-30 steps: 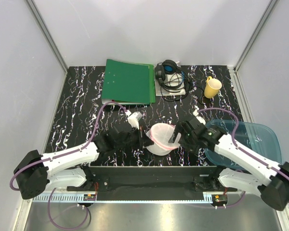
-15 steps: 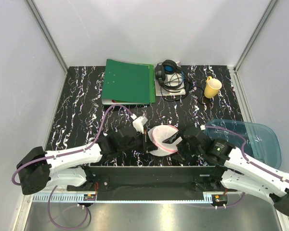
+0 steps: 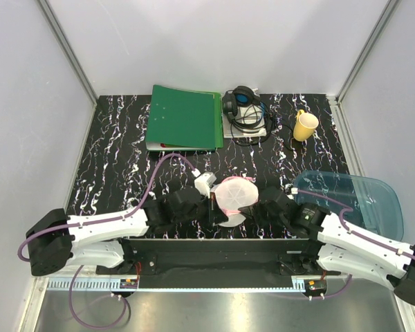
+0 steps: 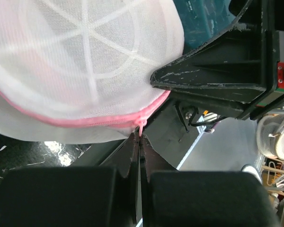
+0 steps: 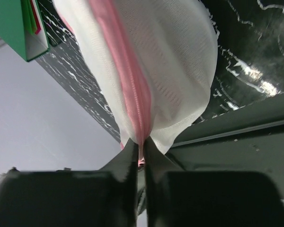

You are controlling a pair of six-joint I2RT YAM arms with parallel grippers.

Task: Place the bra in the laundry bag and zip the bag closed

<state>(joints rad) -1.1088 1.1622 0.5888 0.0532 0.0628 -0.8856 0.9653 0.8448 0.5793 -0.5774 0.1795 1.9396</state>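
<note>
The left gripper (image 4: 138, 139), reaching in low, was pinched tight on the pink edge of the bag (image 3: 234, 197), held between both arms by the table's (image 3: 124, 159) near edge. Its mesh hid whether the bra lay inside. The right gripper (image 5: 141, 147) clamped the bag's pink seam, its arm just beside the tray (image 3: 373, 200).

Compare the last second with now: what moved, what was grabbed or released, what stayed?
The right arm moved its gripper slightly left, toward the bag; the left gripper shifted slightly toward the near edge. The laundry bag between them turned its round face up. Both the left gripper and right gripper pinch its pink zip edge; no release seen. Folder, headphones, mug stayed.
</note>
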